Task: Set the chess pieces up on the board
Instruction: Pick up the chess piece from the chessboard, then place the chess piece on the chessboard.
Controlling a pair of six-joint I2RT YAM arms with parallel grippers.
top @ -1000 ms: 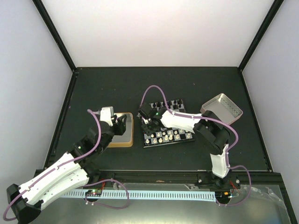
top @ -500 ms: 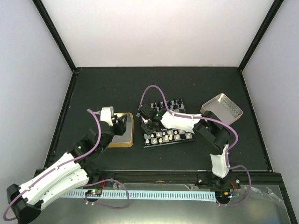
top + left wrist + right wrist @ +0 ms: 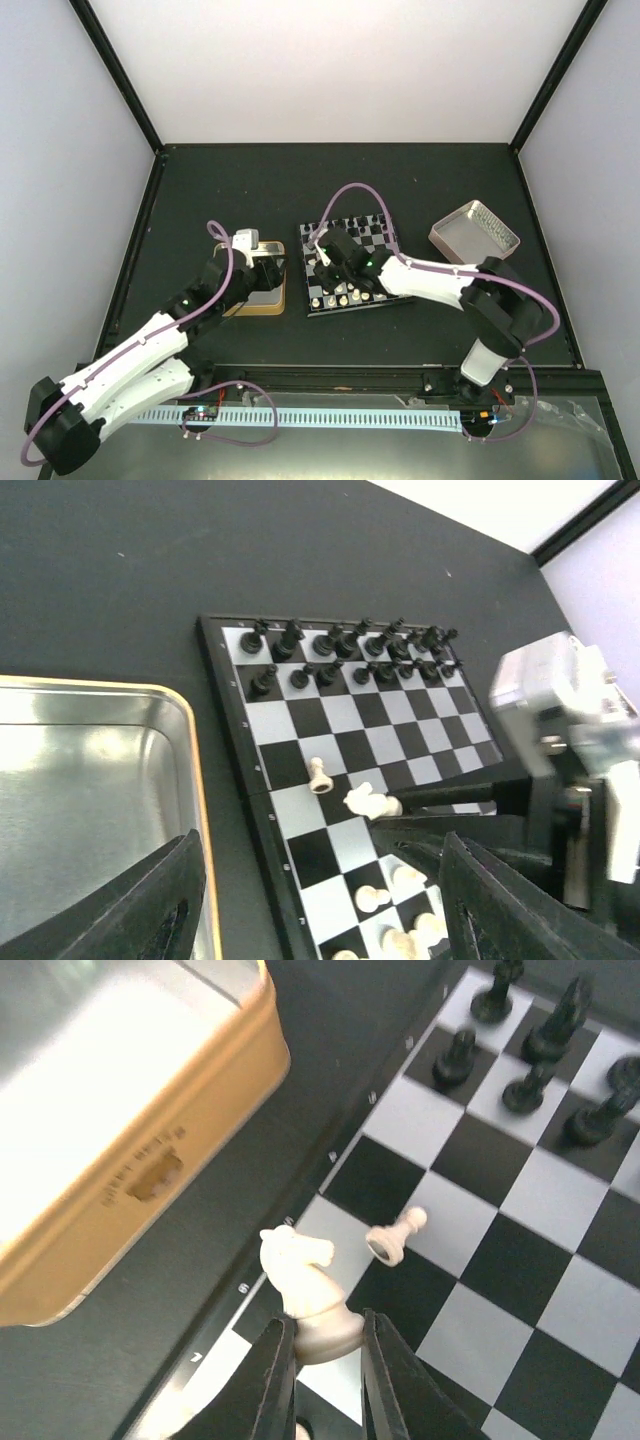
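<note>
Black tabletop (image 3: 220,190) carries the board (image 3: 345,713), black pieces (image 3: 345,645) lined on its far rows. Right gripper (image 3: 322,1335) is clamped on a cream knight (image 3: 300,1270) above the board's left edge, near a cream pawn (image 3: 395,1237). Left gripper (image 3: 322,845) hangs with fingers apart at the gold-rimmed tin (image 3: 90,810).

Matte black table (image 3: 220,180). Board (image 3: 372,231) at centre. Gold-rimmed tin tray (image 3: 284,286) just left of board, narrow gap between. Silver tin tray (image 3: 478,228) right of board, slightly farther back, apart.

Cream knight (image 3: 300,1290), black-and-white checkered board (image 3: 575,1290), gold-rimmed tin (image 3: 130,1160)
</note>
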